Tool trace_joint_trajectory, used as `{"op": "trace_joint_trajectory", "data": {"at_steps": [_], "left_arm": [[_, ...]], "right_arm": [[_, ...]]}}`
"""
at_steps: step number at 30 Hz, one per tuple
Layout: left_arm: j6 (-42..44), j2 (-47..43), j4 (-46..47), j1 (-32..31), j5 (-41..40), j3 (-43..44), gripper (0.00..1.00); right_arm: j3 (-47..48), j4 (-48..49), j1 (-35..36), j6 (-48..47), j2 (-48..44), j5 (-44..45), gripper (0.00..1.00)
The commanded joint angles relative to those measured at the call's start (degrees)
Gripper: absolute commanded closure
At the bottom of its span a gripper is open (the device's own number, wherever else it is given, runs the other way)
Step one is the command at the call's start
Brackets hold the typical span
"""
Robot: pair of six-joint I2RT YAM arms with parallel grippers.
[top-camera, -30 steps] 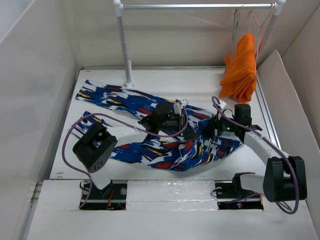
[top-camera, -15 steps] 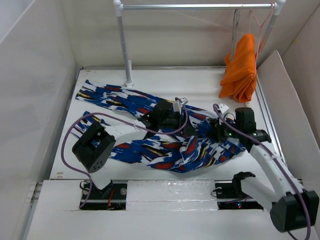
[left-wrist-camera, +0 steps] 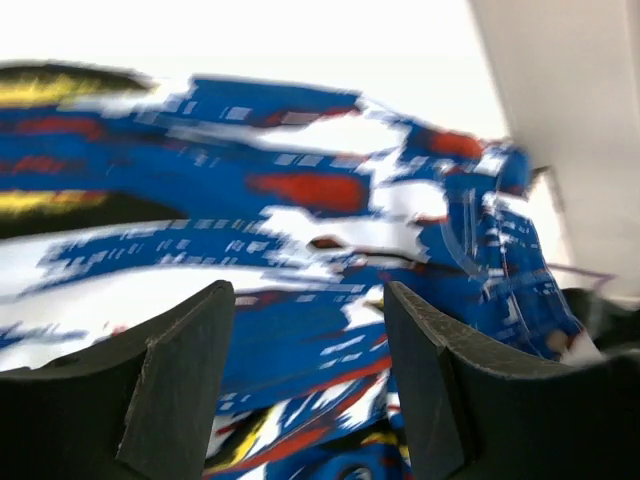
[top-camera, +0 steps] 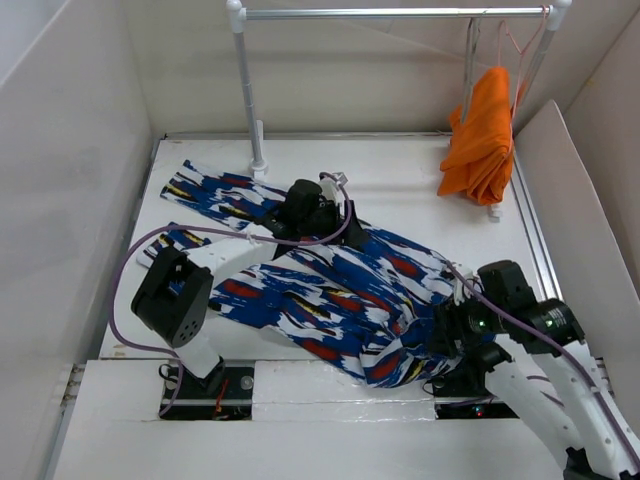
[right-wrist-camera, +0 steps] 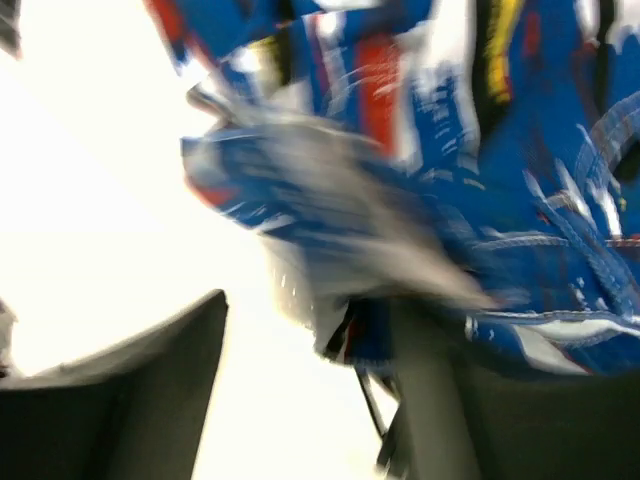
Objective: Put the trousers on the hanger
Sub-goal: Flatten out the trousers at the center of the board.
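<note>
The trousers (top-camera: 330,290), deep blue with white, red and yellow strokes, lie spread from the back left of the table to the front right. My left gripper (top-camera: 338,215) hovers over their upper part, and in its wrist view the jaws stand open (left-wrist-camera: 310,390) above the cloth (left-wrist-camera: 300,190) with nothing between them. My right gripper (top-camera: 438,338) is at the bunched front-right end. It is open (right-wrist-camera: 300,400), and a fold of cloth (right-wrist-camera: 520,150) hangs next to its right finger (right-wrist-camera: 430,400). The hanger is on the rail.
A plain orange garment (top-camera: 485,135) hangs from a thin wire hanger (top-camera: 515,40) on the rail (top-camera: 390,13) at the back right. The rail's white post (top-camera: 250,100) stands at the back of the table, close to the trouser legs. Walls close in both sides.
The trousers were dragged toward the front right and now lie flatter. My right gripper pulled back to the near edge and opened. My left gripper opened and moved back and left.
</note>
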Motion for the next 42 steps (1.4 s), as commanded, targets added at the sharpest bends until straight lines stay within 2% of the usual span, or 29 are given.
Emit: {"op": "trace_joint_trajectory", "data": {"at_steps": [1, 3, 4, 6, 8, 10, 11, 12, 13, 16, 17, 19, 21, 22, 24, 27, 29, 31, 33, 38, 39, 40, 41, 42], "left_arm": [[5.03, 0.43, -6.43, -0.41, -5.11, 1.56, 0.42], [7.04, 2.97, -10.02, -0.41, -10.28, 3.75, 0.33], [7.67, 4.12, -10.56, -0.41, -10.3, 4.81, 0.33], [8.37, 8.32, -15.29, -0.41, -12.67, 8.74, 0.3], [8.46, 10.62, -16.71, -0.41, -15.03, 11.05, 0.28], [8.03, 13.6, -17.86, -0.94, -17.32, 14.38, 0.26], [7.94, 14.75, -18.47, -0.94, -19.07, 15.27, 0.25], [7.68, 17.11, -19.7, -0.94, -19.61, 16.84, 0.25], [7.32, 18.09, -19.88, 0.02, -19.88, 17.21, 0.25], [5.22, 20.56, -19.53, 4.23, -19.01, 15.9, 0.26], [3.12, 20.74, -19.18, 5.82, -18.05, 15.02, 0.26], [1.0, 19.78, -15.86, 11.09, -15.94, 10.46, 0.26], [-0.93, 18.55, -13.91, 14.43, -15.05, 7.03, 0.26], [-1.2, 18.28, -13.47, 17.32, -14.79, 6.23, 0.26], [-1.38, 17.32, -12.33, 19.53, -13.29, 5.09, 0.27], [-1.47, 16.09, -12.5, 21.64, -13.64, 5.17, 0.27], [-1.56, 15.56, -12.15, 21.65, -12.25, 6.04, 0.27], [-1.73, 15.29, -11.98, 21.65, -11.02, 6.13, 0.27], [-2.17, 14.07, -11.1, 21.65, -9.26, 5.52, 0.28], [-2.35, 9.33, -9.86, 20.34, -8.37, 4.29, 0.28], [-2.43, 8.53, -10.04, 19.55, -8.37, 4.12, 0.29], [-2.35, 7.57, -10.13, 18.93, -8.19, 3.77, 0.29], [-1.65, 5.47, -10.3, 17.01, -8.19, 3.24, 0.3], [-1.12, 4.23, -10.56, 15.6, -8.54, 3.15, 0.31]], "right_arm": [[9.78, -6.81, 4.1, 4.98, 1.22, 0.19, 0.25], [17.68, -6.73, 7.96, 6.58, 5.68, 5.86, 0.15], [17.73, -6.72, 8.86, 6.59, 7.28, 7.73, 0.13], [25.44, -4.71, 9.39, 6.42, 12.44, 9.15, 0.11], [30.44, -3.22, 9.39, 5.37, 15.54, 14.58, 0.12], [30.48, -0.94, 7.48, 4.57, 19.05, 22.81, 0.13], [29.17, 3.25, 5.98, 4.22, 19.77, 24.95, 0.13], [24.46, 6.17, 4.14, 3.61, 20.38, 26.89, 0.13], [21.89, 8.63, -1.45, 2.82, 21.35, 28.21, 0.14], [12.75, 18.65, -11.14, 2.46, 20.93, 28.05, 0.14], [10.63, 23.9, -18.31, 1.59, 20.48, 26.75, 0.13], [5.81, 26.75, -24.5, 0.18, 20.65, 25.94, 0.12], [4.29, 28.95, -32.57, -5.96, 24.59, 25.33, 0.09], [3.5, 29.31, -34.62, -8.15, 26.61, 24.8, 0.06], [3.23, 30.8, -39.53, -10.37, 33.7, 20.16, 0.05], [2.71, 36.15, -39.56, -9.32, 40.31, 16.29, 0.04], [3.66, 39.83, -35.9, -9.14, 47.32, 12.68, 0.04], [4.19, 41.08, -35.35, -9.58, 48.94, 12.41, 0.04], [4.99, 45.02, -35.34, -10.72, 52.97, 5.86, 0.04], [7.18, 51.63, -35.34, -10.2, 59.31, 1.24, 0.06], [7.62, 52.07, -35.34, -9.68, 60.37, 0.98, 0.21], [7.54, 53.64, -36.73, -9.32, 62.29, 0.37, 0.3], [7.36, 54.53, -37.36, -8.88, 62.83, 0.02, 0.74], [7.62, 54.97, -38.06, -8.36, 63.1, 0.88, 0.91]]}}
